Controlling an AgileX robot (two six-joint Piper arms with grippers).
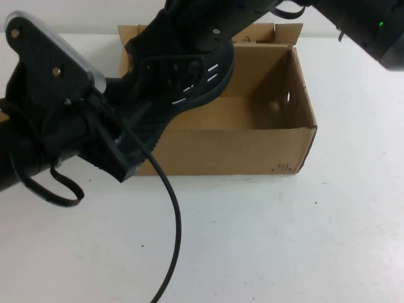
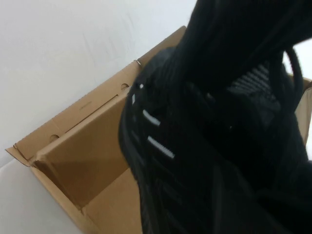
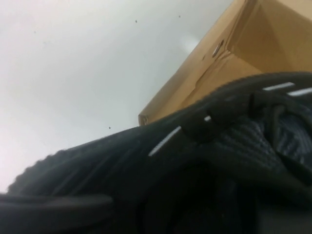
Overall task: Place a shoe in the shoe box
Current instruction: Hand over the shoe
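High view shows the left arm reaching in from the near left, its left gripper (image 1: 136,136) at the heel of the shoe (image 1: 189,82), jaw spread hidden. That black sneaker hangs tilted over the left half of the open shoe box (image 1: 252,148). From the far side the right gripper (image 1: 208,28) reaches down, clamped shut on the sneaker's upper.

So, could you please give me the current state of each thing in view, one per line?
shoe: lifted, tilted over the box's left end, not yet set down inside.
shoe box: open, upright on the table, nothing visible in its right part.
left gripper: at the box's left front, against the shoe.
right gripper: shut, above the box's back edge, at the shoe's upper part.
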